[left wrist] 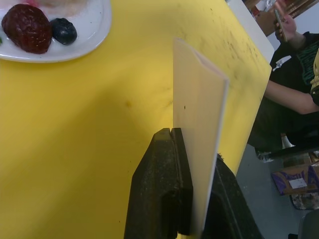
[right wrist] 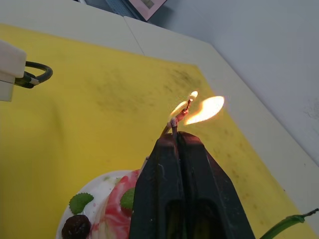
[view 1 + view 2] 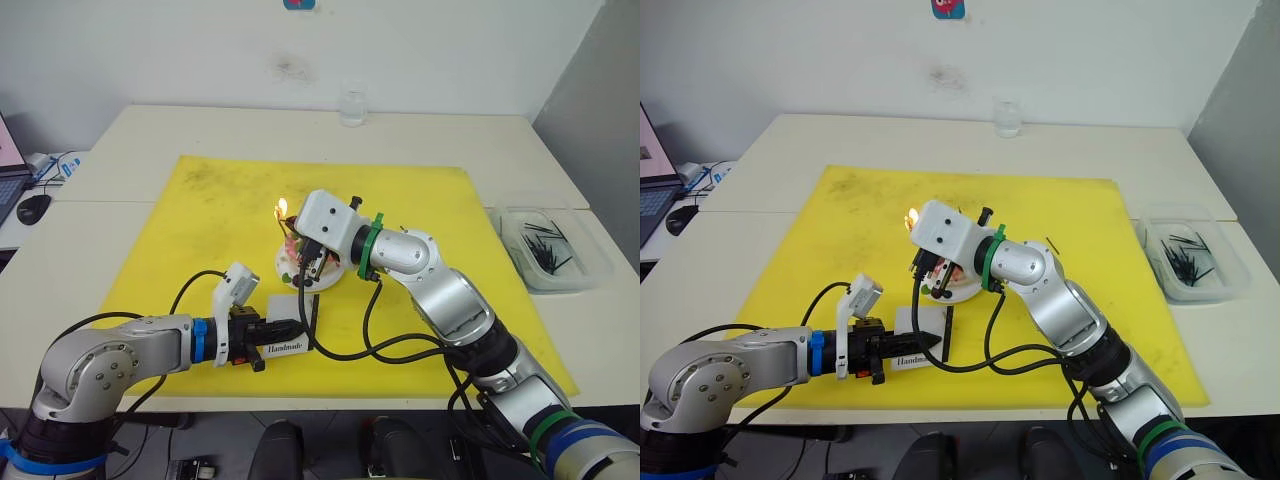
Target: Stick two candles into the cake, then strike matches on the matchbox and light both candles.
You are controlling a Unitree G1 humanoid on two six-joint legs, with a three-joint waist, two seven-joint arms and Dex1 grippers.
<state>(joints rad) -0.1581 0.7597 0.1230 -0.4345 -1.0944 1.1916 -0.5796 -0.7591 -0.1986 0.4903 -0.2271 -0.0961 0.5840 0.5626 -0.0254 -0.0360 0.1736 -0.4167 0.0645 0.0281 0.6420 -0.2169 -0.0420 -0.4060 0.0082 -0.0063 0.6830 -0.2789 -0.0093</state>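
Right gripper (image 2: 175, 141) clamped on burning match (image 2: 174, 124), flame beside candle (image 2: 188, 105) tip above cake (image 2: 112, 216). Left gripper (image 1: 194, 169) pinching matchbox (image 1: 197, 114) upright, nearby.

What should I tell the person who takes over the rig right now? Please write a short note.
Left gripper: shut on the matchbox, held on edge over the yellow mat, near the cake.
Right gripper: shut on a burning match, held above the cake at a candle tip that carries a small flame.
Spare matches lie in the clear tray on the robot's right.
Done: match struck, one candle appears lit.
Left: I cannot make out the second candle; check it and light it. The match flame is close to the fingers, so act soon.
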